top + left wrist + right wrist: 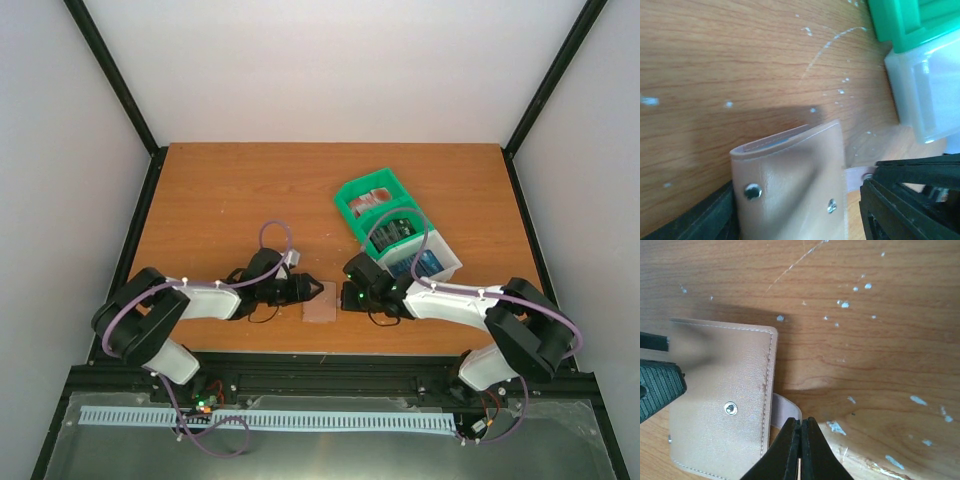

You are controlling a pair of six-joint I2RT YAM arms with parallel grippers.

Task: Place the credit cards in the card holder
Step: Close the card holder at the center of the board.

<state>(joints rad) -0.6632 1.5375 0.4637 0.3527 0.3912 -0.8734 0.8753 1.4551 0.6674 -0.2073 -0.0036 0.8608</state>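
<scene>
Card holder: held folded (pixel 720 390) just above the worktop (pixel 230 200) near its front edge, sitting between the two hands with a snap stud facing up.
Credit cards: waiting (pixel 395 228) in the green-and-white tray (pixel 362 183), behind and to the right of the holder and well apart from it.
Left hand: its fingers (pixel 303 290) are standing apart on either side of the holder with a gap showing on one side, so it is not clamping.
Right hand: its fingers (pixel 801 427) are pressing together, tips on the strap tab (pixel 786 412) poking out from the holder's edge. I cannot tell whether they are nipping it.
Step in hand: to my eye, getting the holder open so a card can go in.
Doing it well: I would be steadying the holder's body with the left hand while the right is drawing the tab away, low and slowly. A thin flap like this is likely slipping free if tugged sideways.
Watch for: the light holder swinging with the pull instead of unfolding.
</scene>
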